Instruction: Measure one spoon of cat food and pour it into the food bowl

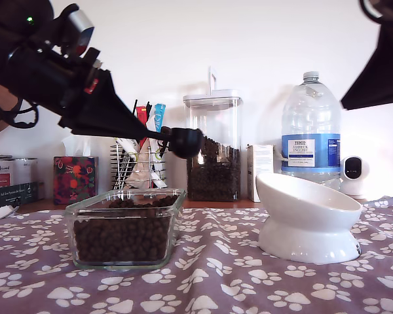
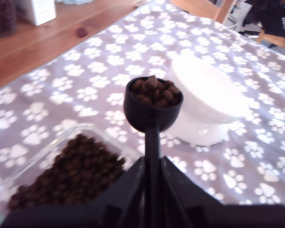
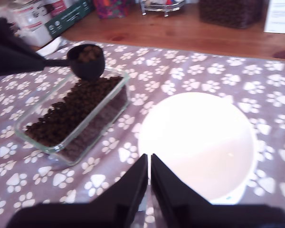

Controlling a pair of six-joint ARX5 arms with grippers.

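Spoon [image 1: 183, 142]: black, clamped by its handle in my first gripper [image 2: 151, 178]; cup heaped with cat food [image 2: 155, 90], held in the air above the glass dish, at the end nearer the food bowl.
Glass dish [image 1: 126, 228]: rectangular, clear, nearly full of kibble, on the paw-print cloth [image 1: 209, 288], to the exterior view's left of the food bowl.
Food bowl [image 1: 306, 218]: white, slanted rim, standing apart from the dish.
My second gripper [image 3: 149, 178]: jaws pressed together on nothing, hovering above the food bowl.

The table is seen low and side-on; both wrist views look down (bowl [image 1: 308, 219] and dish [image 1: 124, 226] shared).
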